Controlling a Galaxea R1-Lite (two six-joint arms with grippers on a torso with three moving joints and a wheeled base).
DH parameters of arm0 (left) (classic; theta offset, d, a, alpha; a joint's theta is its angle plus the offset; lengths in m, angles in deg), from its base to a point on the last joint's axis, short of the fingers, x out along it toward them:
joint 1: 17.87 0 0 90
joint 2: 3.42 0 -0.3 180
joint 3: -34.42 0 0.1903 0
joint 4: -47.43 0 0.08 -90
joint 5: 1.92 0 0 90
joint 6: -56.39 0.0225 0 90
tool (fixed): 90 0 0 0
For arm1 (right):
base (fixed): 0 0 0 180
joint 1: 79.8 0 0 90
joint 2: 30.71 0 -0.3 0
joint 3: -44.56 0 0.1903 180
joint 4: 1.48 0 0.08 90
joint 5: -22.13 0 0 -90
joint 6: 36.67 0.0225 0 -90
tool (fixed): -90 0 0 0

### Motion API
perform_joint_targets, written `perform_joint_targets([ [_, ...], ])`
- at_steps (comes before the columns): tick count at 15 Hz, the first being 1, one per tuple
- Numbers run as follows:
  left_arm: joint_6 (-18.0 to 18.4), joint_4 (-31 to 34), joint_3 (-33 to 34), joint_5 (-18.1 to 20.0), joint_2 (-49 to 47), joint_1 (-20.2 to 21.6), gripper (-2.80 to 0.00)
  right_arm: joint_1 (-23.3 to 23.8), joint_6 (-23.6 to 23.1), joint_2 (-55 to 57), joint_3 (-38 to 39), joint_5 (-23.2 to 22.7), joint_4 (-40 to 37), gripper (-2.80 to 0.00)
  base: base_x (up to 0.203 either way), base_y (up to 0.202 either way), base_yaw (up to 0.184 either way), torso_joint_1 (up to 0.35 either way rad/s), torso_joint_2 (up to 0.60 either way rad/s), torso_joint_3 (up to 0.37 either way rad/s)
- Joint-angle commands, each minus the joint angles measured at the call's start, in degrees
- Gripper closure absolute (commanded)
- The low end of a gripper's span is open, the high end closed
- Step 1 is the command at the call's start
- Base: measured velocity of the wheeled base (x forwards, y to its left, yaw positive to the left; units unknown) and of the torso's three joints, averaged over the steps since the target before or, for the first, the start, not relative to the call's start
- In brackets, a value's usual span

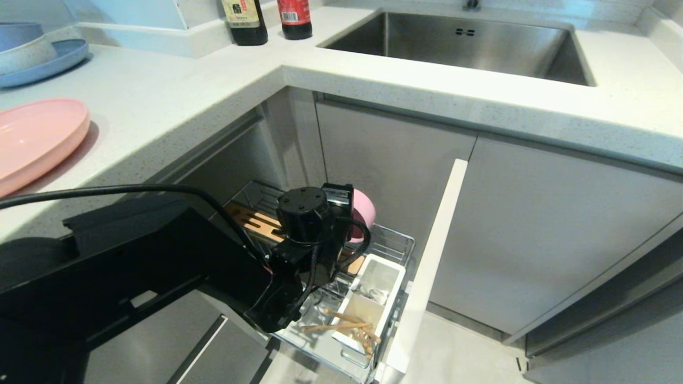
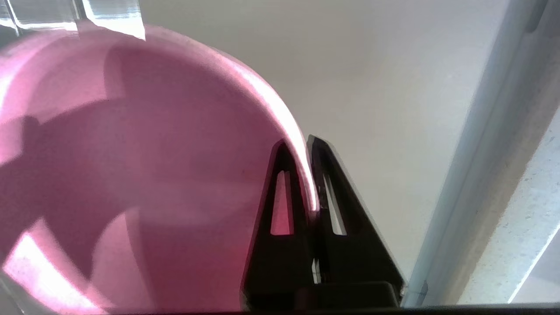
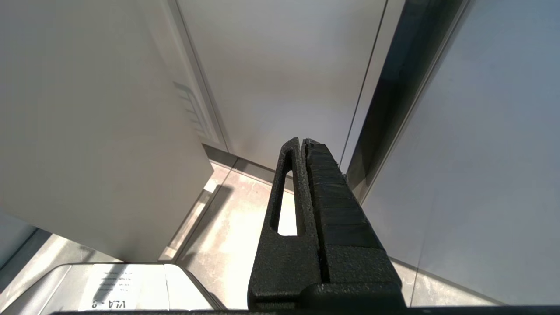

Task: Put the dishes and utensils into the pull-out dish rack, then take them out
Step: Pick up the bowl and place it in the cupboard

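Observation:
My left gripper [image 2: 298,142] is shut on the rim of the small pink bowl [image 2: 131,166], one finger inside and one outside. In the head view the bowl [image 1: 365,210] hangs tilted over the far end of the pull-out dish rack [image 1: 399,242], past my left wrist [image 1: 307,218], which hides the fingers. Wooden chopsticks [image 1: 347,322] lie across the white utensil cup [image 1: 376,296] at the rack's near end. The large pink plate [image 1: 32,138] rests on the counter at the left. My right gripper [image 3: 302,141] is shut on nothing, parked low beside cabinet fronts.
A slotted wooden strip [image 1: 256,218] runs along the rack's left side. The open cabinet door's white edge [image 1: 432,266] stands right of the rack. A blue plate with stacked bowls [image 1: 37,56], two bottles [image 1: 245,21] and the sink [image 1: 459,45] are up on the counter.

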Motion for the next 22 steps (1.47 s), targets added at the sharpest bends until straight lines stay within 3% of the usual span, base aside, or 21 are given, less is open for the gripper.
perform_joint_targets([
  [1, -0.5, 0.3, 0.1, -0.1, -0.3, -0.1, 0.0, 0.0, 0.0, 0.0, 0.1, 0.0, 0.0, 0.0, 0.0, 0.0, 0.0, 0.0, 0.0, 0.0],
  [10, -1.7, 3.0, 0.4, -0.3, -0.3, -0.1, 0.0, 0.0, 0.0, 0.0, 0.1, 0.0, 0.0, 0.0, 0.0, 0.0, 0.0, 0.0, 0.0, 0.0],
  [11, -1.6, 3.0, 0.4, -0.3, -0.2, -0.1, -0.71, 0.0, 0.0, 0.0, 0.1, 0.0, 0.0, 0.0, 0.0, 0.0, 0.0, 0.0, 0.0, 0.0],
  [12, -1.5, 3.1, 0.4, -0.4, 0.1, -0.2, -2.8, 0.0, 0.0, 0.0, 0.1, -0.1, 0.0, 0.0, 0.0, 0.0, 0.0, 0.0, 0.0, 0.0],
  [22, -1.5, 20.0, 2.0, -4.5, 12.0, -3.1, -2.8, 0.0, 0.0, 0.0, 0.1, 0.0, 0.0, 0.0, 0.0, 0.0, 0.0, 0.0, 0.0, 0.0],
])
